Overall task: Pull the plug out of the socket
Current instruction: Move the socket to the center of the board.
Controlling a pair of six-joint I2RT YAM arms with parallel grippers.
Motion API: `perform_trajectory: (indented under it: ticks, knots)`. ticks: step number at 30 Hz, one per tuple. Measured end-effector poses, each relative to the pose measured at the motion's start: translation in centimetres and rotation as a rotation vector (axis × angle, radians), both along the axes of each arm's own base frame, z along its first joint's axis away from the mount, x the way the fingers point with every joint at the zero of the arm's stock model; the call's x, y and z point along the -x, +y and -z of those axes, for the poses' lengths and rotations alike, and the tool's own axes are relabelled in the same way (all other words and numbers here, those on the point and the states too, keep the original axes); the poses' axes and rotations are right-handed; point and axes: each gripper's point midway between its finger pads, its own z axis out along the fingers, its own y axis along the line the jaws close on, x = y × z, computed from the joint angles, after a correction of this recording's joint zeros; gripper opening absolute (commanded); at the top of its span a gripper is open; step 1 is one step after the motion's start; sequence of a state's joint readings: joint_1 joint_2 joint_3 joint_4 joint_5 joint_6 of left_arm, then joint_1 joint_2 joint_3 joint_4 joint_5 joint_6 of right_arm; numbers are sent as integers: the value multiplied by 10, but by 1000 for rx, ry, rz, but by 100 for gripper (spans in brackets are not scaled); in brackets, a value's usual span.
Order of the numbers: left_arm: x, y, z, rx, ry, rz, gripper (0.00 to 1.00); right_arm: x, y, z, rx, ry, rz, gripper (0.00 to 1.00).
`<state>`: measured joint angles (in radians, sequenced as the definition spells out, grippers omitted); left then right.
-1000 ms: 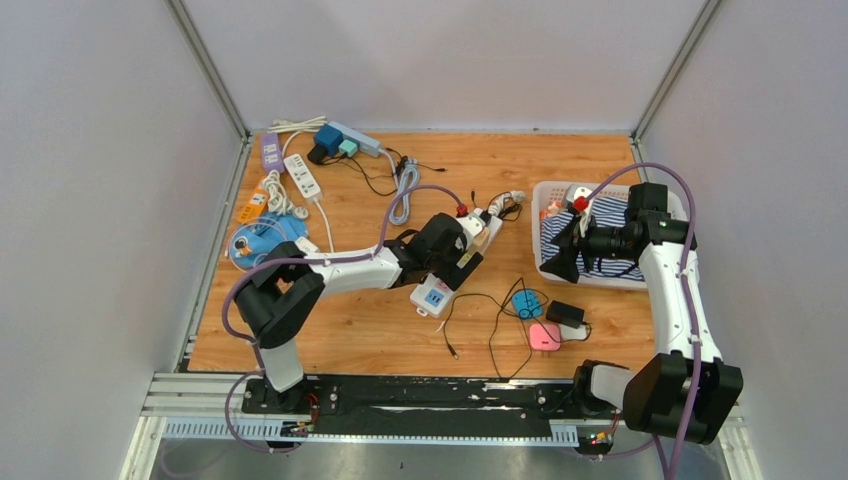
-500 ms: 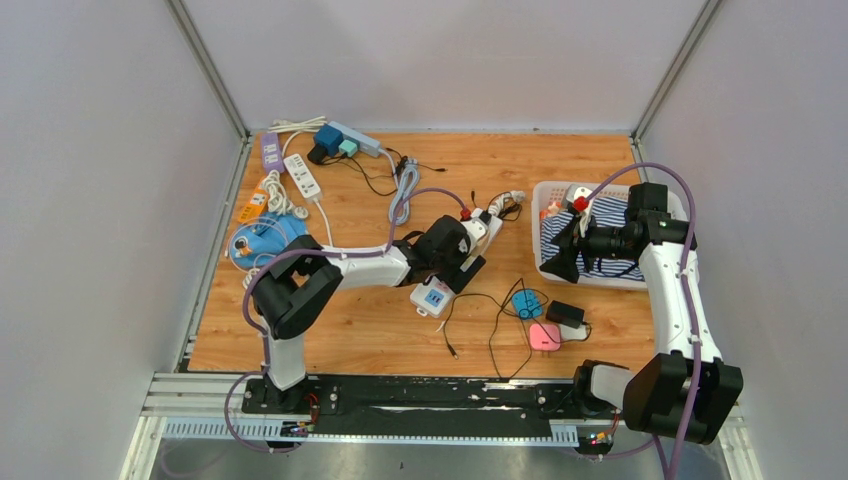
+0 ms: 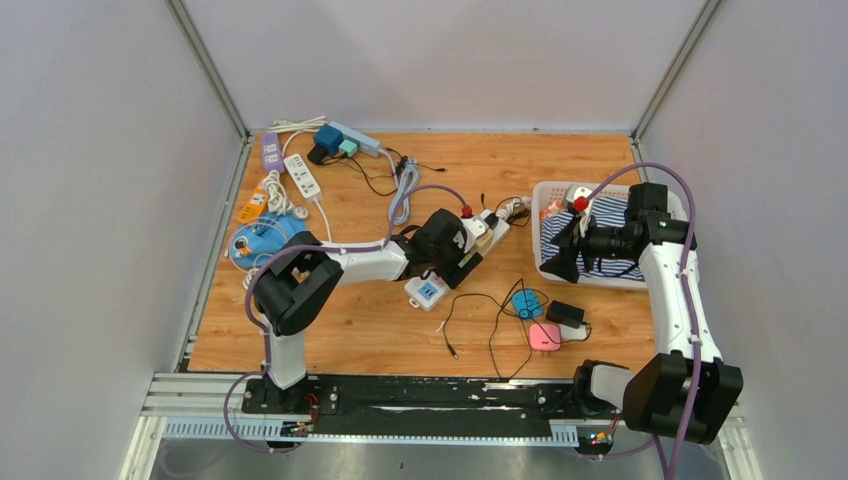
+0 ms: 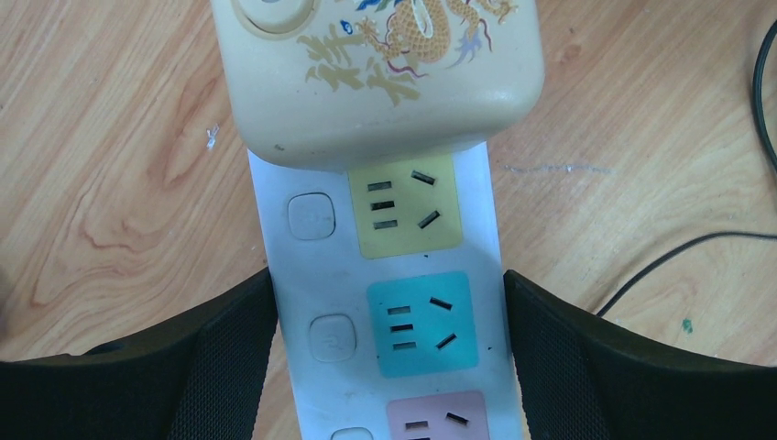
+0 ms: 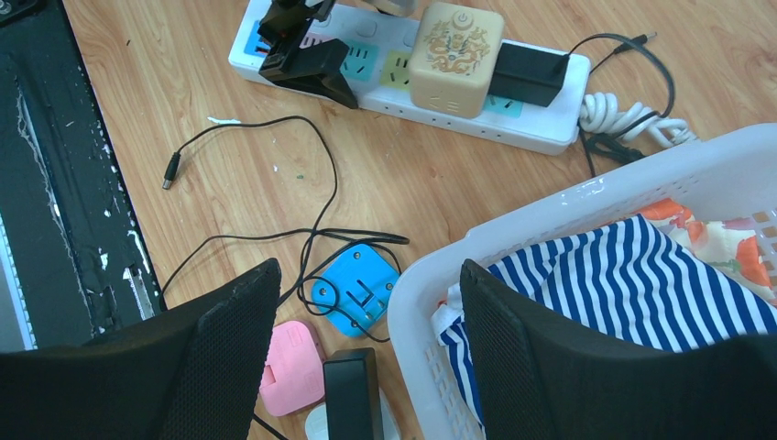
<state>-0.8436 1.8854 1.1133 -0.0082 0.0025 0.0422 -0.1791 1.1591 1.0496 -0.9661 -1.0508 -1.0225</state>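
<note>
Far L: spare strips (image 3: 302,176), cables. Centre: L gripper (image 4: 389,284), jaws wide astride white power strip (image 4: 316,275), pads (image 4: 220,367) at its edges; can't tell if clamped. Beige cube plug (image 4: 385,82), gold dragon + unreadable gold characters, plugged in just beside. Near R: blue plug (image 5: 353,289), pink plug (image 5: 289,362). R gripper (image 5: 366,275), jaws apart, empty, by basket (image 5: 550,211).
</note>
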Motion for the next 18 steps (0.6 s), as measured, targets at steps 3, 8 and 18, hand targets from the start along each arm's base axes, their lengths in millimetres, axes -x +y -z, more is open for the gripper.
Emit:
perform_trajectory:
  ticks: [3, 8, 18]
  knots:
    - [5, 7, -1, -31, -16, 46, 21, 0, 0, 0, -3, -1, -1, 74]
    - [24, 36, 0, -164, -12, 169, 12, 0, 1, 0, -4, -1, -4, 74]
    - [43, 48, 3, -164, 65, 382, 13, 4, 20, 8, 16, 11, -101, 75]
